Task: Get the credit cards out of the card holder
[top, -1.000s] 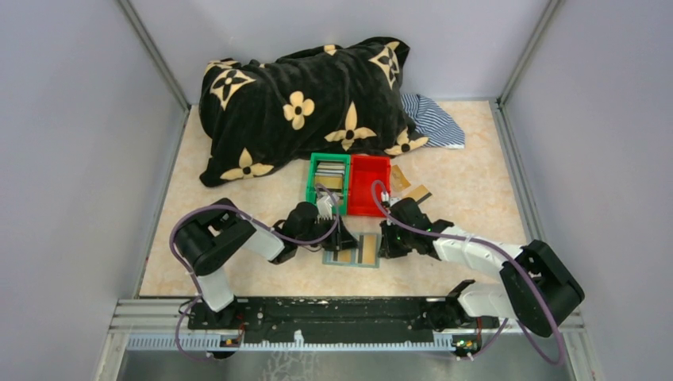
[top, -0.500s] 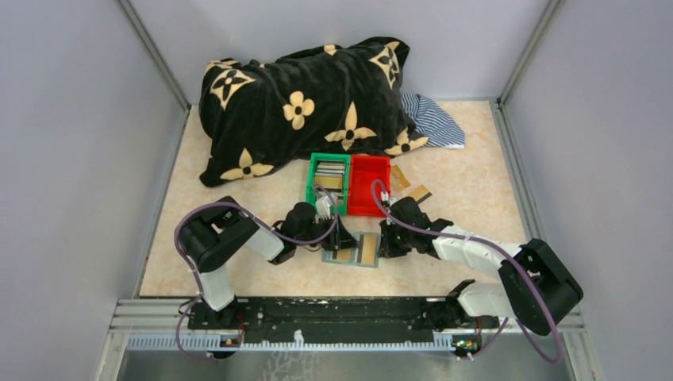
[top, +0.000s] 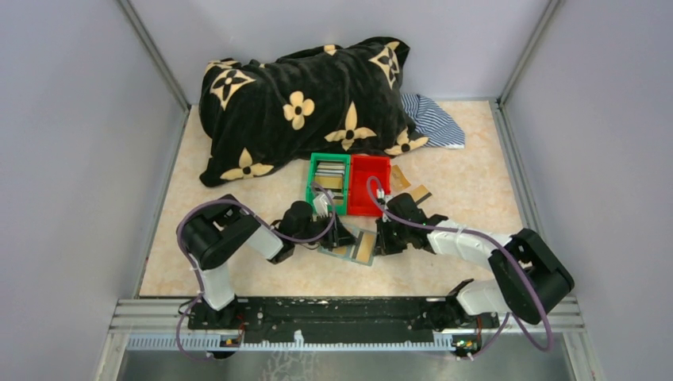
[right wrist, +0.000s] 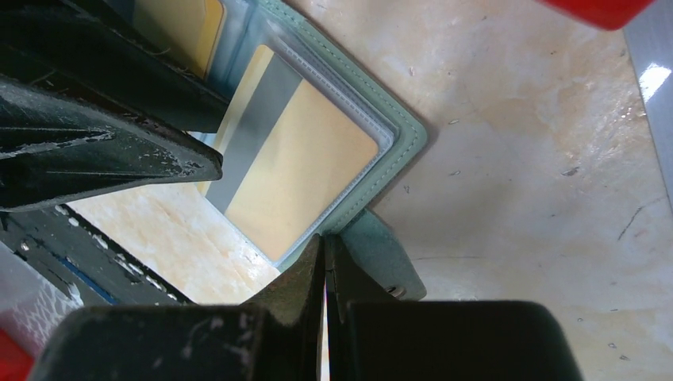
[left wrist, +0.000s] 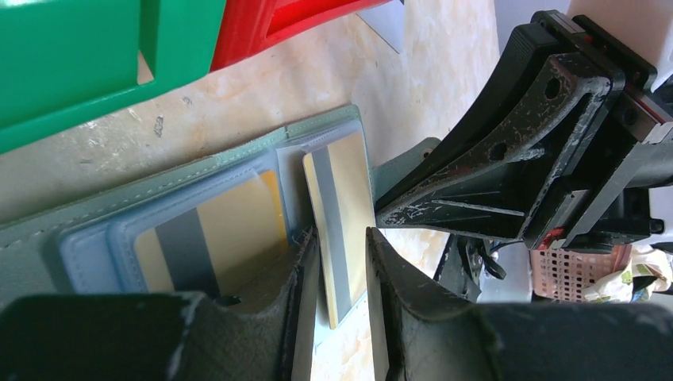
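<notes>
Down in front of the bins, the left end effector (left wrist: 339, 235) has its jaws partly apart, straddling a gold credit card (left wrist: 343, 186) that pokes out of its pocket. The right end effector (right wrist: 325, 248) is pressed fully shut, tips at the edge of the card holder (right wrist: 394, 133), by its closure tab (right wrist: 382, 255). The holder lies open on the surface (top: 468, 182), with another card (left wrist: 230, 230) tucked inside. Beyond are the green bin (top: 312, 182), the red bin (top: 369, 189) touching it, loose cards (top: 418, 193), then a black flowered pillow (top: 301, 103).

- Top view: bright, even, diffuse light; only faint soft shadows on the table (top: 476, 159); sharp all over.
- Wrist views: the near bodies of the left gripper (left wrist: 340, 238) and right gripper (right wrist: 325, 242) are dark and blurred.
- Small white glare at the right wrist view's right edge.
</notes>
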